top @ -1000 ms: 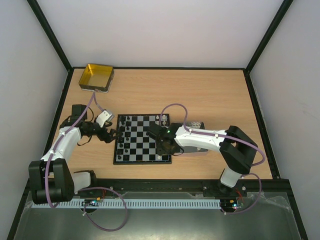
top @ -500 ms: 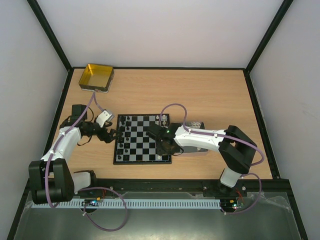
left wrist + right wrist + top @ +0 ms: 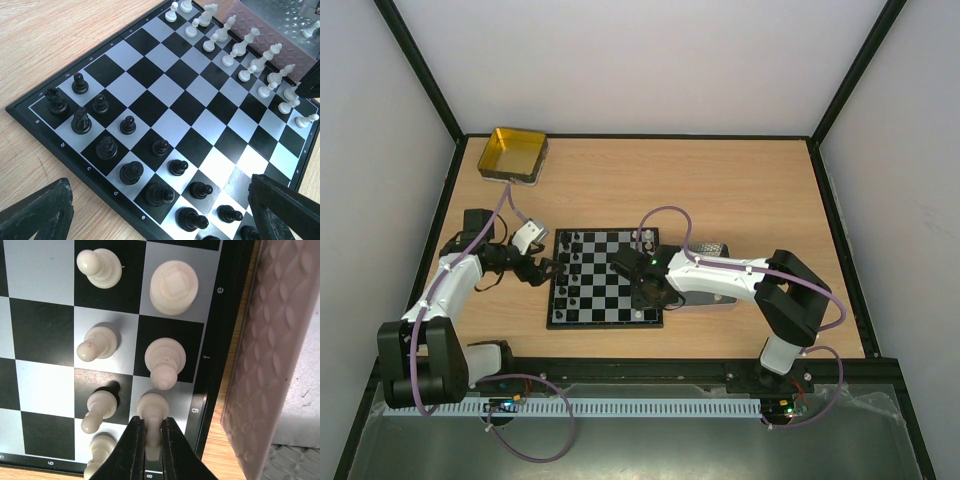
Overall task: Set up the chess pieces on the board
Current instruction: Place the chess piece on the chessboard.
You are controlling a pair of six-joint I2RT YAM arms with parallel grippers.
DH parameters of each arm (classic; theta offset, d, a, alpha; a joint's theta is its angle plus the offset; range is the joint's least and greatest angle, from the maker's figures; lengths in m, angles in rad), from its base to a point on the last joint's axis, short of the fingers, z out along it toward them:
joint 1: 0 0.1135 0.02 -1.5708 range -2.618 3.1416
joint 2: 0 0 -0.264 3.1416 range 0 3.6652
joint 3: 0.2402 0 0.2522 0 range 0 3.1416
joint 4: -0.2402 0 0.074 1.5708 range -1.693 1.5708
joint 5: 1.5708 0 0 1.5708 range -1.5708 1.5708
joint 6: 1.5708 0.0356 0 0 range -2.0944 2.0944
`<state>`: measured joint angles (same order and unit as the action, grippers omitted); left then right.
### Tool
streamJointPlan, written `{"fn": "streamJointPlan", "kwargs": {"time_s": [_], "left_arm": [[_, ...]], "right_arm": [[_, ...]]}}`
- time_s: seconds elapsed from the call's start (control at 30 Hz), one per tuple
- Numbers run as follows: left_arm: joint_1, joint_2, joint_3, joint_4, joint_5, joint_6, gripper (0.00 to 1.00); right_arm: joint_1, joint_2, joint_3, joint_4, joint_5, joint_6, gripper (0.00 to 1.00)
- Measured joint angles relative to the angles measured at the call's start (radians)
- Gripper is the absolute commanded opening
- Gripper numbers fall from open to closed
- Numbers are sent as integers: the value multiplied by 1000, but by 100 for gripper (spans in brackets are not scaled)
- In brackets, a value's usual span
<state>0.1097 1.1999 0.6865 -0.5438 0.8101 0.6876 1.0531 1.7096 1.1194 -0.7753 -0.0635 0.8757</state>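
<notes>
At the six o'clock edge of the right wrist view, the right gripper [image 3: 151, 426] has its jaws squeezed narrow on a white piece [image 3: 152, 407]. The piece stands on the back-row square beside the letter g.

I think the step in hand is putting this white piece on its home square. Next the jaws should let go gently and lift straight up, so the close neighbours do not get knocked.

More white pieces [image 3: 165, 360] stand toward twelve o'clock. The board [image 3: 214, 365] has its dark edge at three o'clock, with a tray [image 3: 280, 340] just beyond.

The left gripper [image 3: 160, 215] hangs with its jaws wide, holding nothing, near the black pieces [image 3: 127, 125]. The pieces look tiny, smooth and easy to tip.
</notes>
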Motion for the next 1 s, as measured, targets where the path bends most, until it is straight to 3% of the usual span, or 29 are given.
{"fn": "streamJointPlan", "kwargs": {"time_s": [0.5, 0.67, 1.0], "left_arm": [[0, 0, 0, 0, 0, 0, 95], [0, 0, 0, 0, 0, 0, 95], [0, 0, 0, 0, 0, 0, 95]], "right_arm": [[-1, 0, 2, -1, -1, -1, 10], [-1, 0, 2, -1, -3, -1, 25], [-1, 0, 6, -8, -2, -3, 25]]}}
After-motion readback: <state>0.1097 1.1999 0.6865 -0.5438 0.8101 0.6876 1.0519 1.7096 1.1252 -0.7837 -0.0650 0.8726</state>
